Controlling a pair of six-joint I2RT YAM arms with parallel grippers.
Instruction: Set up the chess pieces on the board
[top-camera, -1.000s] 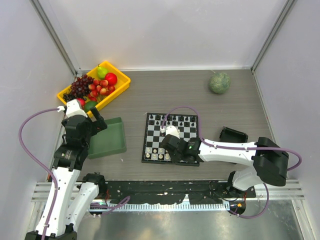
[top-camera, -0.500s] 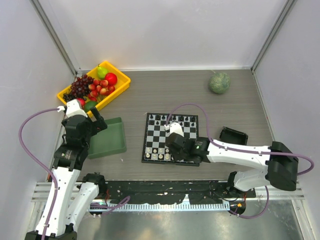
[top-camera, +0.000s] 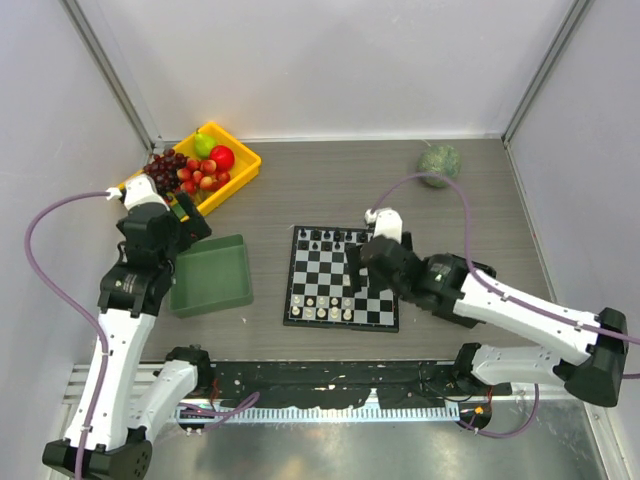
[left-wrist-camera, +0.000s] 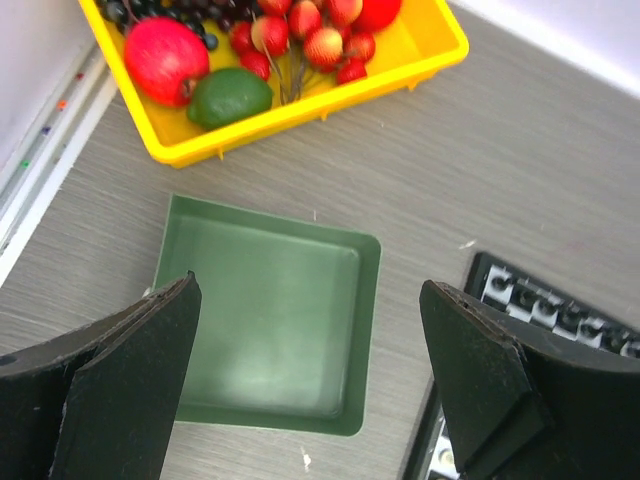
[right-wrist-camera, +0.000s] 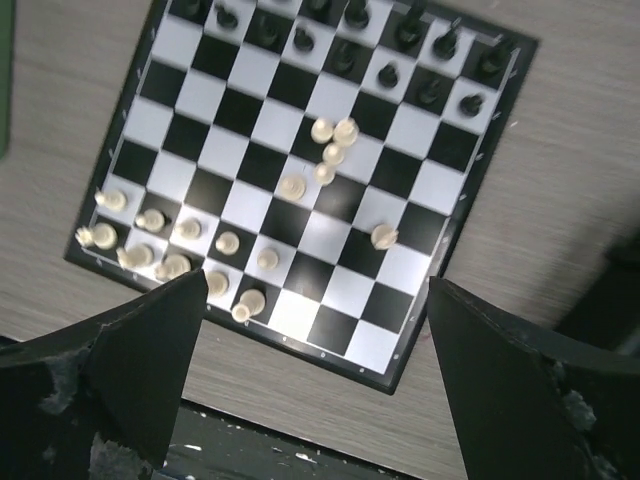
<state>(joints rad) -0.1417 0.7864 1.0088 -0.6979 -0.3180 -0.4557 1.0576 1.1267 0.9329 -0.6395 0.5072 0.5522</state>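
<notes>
The board (top-camera: 340, 280) lies at the table's middle. Black chess pieces (right-wrist-camera: 345, 55) fill its two far rows. Cream-white pieces (right-wrist-camera: 165, 235) stand in the near rows toward the left, a loose cluster (right-wrist-camera: 325, 150) lies mid-board, and one more (right-wrist-camera: 383, 237) lies to its right. My right gripper (top-camera: 358, 272) hangs above the board's right half, open (right-wrist-camera: 320, 370), with nothing between its fingers. Off to the left, my left gripper (top-camera: 185, 222) hovers over the green tray's far edge, also open (left-wrist-camera: 310, 370) and empty. The board's corner (left-wrist-camera: 540, 305) shows in the left wrist view.
A green tray (top-camera: 210, 275) sits left of the board, bare inside (left-wrist-camera: 270, 310). A yellow bin (top-camera: 235, 175) of fruit stands at the back left. A round green object (top-camera: 439, 165) lies at the back right. A black object (top-camera: 467, 270) rests right of the board.
My right gripper has opened and risen up and to the right, away from the board's near rows. My left arm has shifted slightly up and back.
</notes>
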